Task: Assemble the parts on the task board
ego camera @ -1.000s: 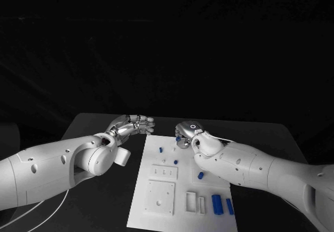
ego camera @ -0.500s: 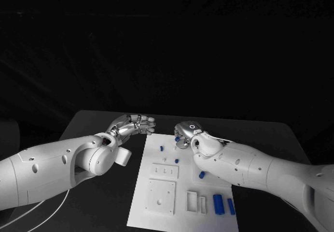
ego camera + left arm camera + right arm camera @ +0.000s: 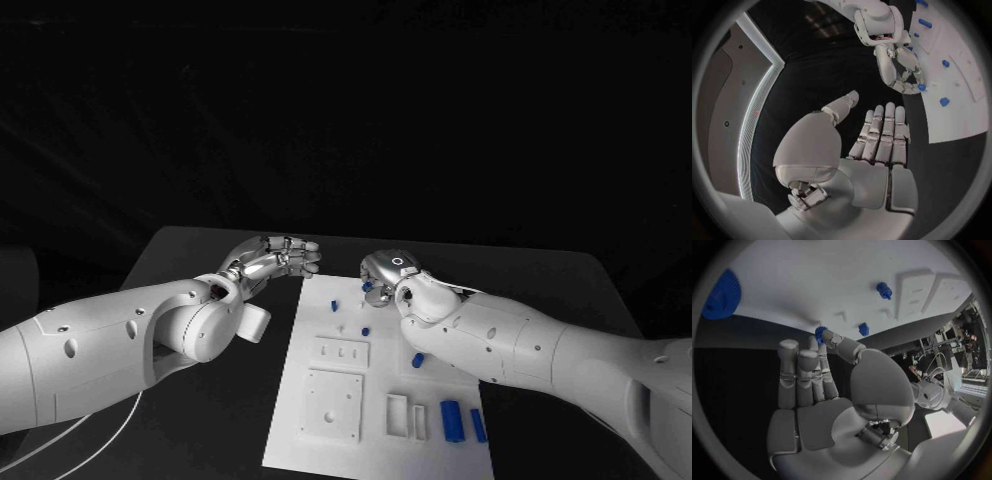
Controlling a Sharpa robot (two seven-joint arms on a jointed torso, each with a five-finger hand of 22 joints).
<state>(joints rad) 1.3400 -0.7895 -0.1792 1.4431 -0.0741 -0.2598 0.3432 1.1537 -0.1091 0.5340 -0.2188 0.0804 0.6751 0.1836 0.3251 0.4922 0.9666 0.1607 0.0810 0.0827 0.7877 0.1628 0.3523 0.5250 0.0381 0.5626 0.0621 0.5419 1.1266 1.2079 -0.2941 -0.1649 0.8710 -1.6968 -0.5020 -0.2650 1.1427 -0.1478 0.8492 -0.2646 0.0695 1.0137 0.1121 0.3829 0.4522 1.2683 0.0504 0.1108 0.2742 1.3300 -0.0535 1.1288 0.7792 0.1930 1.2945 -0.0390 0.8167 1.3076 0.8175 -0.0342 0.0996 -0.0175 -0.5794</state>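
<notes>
My left hand (image 3: pixel 274 259) hovers over the counter (image 3: pixel 188 262) just off the far left corner of the task board (image 3: pixel 325 440). Its fingers (image 3: pixel 879 135) lie straight and side by side with the thumb apart, and nothing is in them.

My right hand (image 3: pixel 389 275) is bent down over the far end of the board. Its fingers (image 3: pixel 804 371) are drawn close together, and a small blue gear (image 3: pixel 821 333) sits right at their tips, between thumb and fingertip. From the left wrist the same fingertips meet at a blue piece at the board's edge. I cannot tell for certain whether the gear is pinched or only touched.

The board lies lengthwise down the middle of the counter. Near its far end stand small blue parts: one (image 3: pixel 333 305) beside my right hand, another (image 3: pixel 364 331) a little nearer. A blue part (image 3: pixel 417 362) stands by the right edge at mid-length. At the near right corner two long blue pieces (image 3: pixel 451 421) lie side by side, beside white slotted blocks (image 3: pixel 397 415). A larger blue gear (image 3: pixel 720 296) lies flat on the board, in the right wrist view.
</notes>
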